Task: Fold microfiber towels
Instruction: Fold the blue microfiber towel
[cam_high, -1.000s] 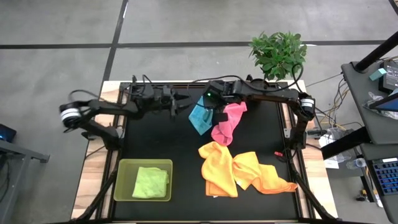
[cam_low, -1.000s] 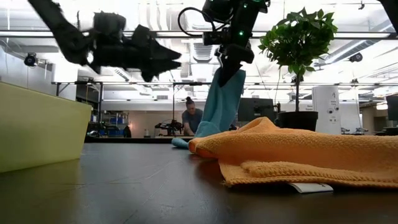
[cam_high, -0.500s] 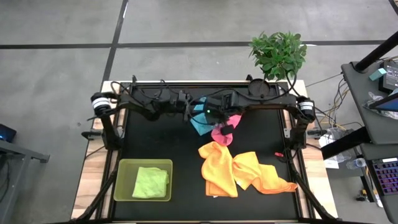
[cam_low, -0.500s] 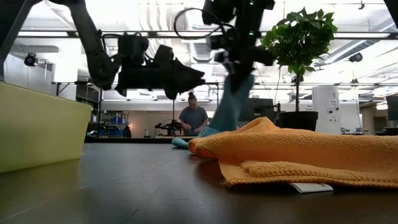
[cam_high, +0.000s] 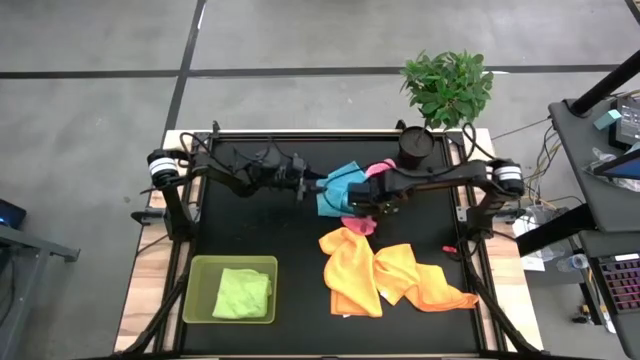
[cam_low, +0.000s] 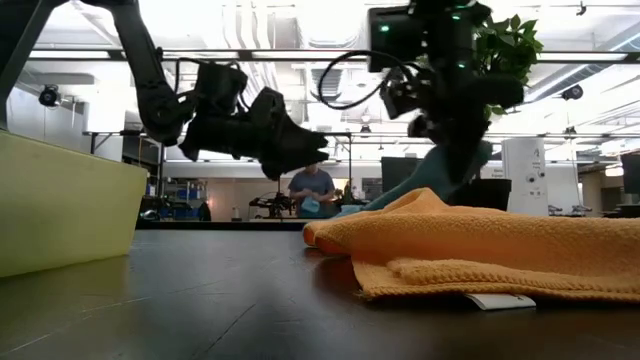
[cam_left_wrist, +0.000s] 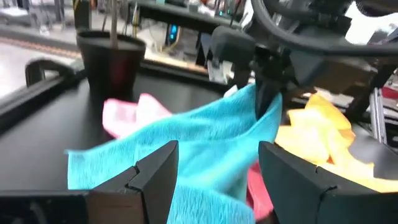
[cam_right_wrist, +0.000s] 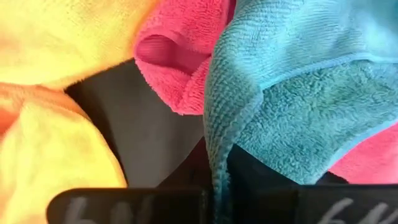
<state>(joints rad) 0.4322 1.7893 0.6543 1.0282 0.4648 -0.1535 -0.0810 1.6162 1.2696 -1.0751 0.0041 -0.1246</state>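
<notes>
1. High view: the right gripper (cam_high: 357, 204) holds the blue towel (cam_high: 338, 189) near the back middle of the black worktop (cam_high: 260, 225), its fingers closed on one edge. The pink towel (cam_high: 377, 172) lies partly under the blue one. The left gripper (cam_high: 312, 186) sits just beside the blue towel's other side, fingers spread wide and empty. The yellow towel (cam_high: 352, 270) and orange towel (cam_high: 430, 282) lie crumpled towards the front, and the green towel (cam_high: 242, 294) rests in the tray (cam_high: 200, 270).

2. Low view: the blue towel (cam_low: 440, 172) hangs from the right gripper (cam_low: 447, 128) behind the orange towel (cam_low: 480, 250); the left gripper (cam_low: 315, 152) points towards it, apart. A person (cam_low: 312, 190) stands far behind.

3. Left wrist view: the blue towel (cam_left_wrist: 193, 149) stretches between the wide fingers (cam_left_wrist: 155, 171), not yet pinched.

4. Right wrist view: the blue towel's (cam_right_wrist: 298, 106) edge is pinched, and the pink towel (cam_right_wrist: 180, 56) touches it.

5. Risk: the pink towel could be dragged along or caught by the left fingers, since the two overlap. The thin edge pinch could also slip if the towel is pulled taut.
</notes>
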